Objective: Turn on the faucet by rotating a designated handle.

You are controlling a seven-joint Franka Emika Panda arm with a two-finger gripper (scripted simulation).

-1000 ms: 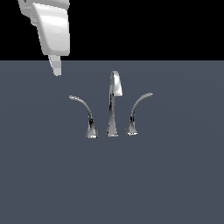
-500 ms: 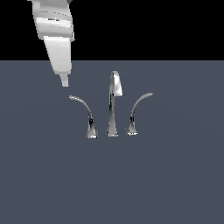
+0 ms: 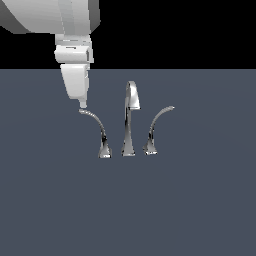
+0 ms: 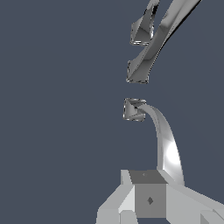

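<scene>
The chrome faucet stands on the grey surface with a tall central spout and two arched levers. The handle is the lever on the exterior view's left, rising from a flared, square-footed base to a hooked tip. My gripper hangs straight down with its fingers together, its tip just above and touching or nearly touching the handle's hooked tip. In the wrist view the handle arcs from its base toward my gripper, passing beside the fingers. Nothing is held.
The mirror-image lever with a similar flared, square-footed base stands on the exterior view's right of the spout. The spout's base and that lever's base show beyond the handle in the wrist view. The grey floor surrounds the set.
My gripper has come down and moved toward the exterior view's right, from above the far left to the handle's tip. The faucet's levers have not moved.
</scene>
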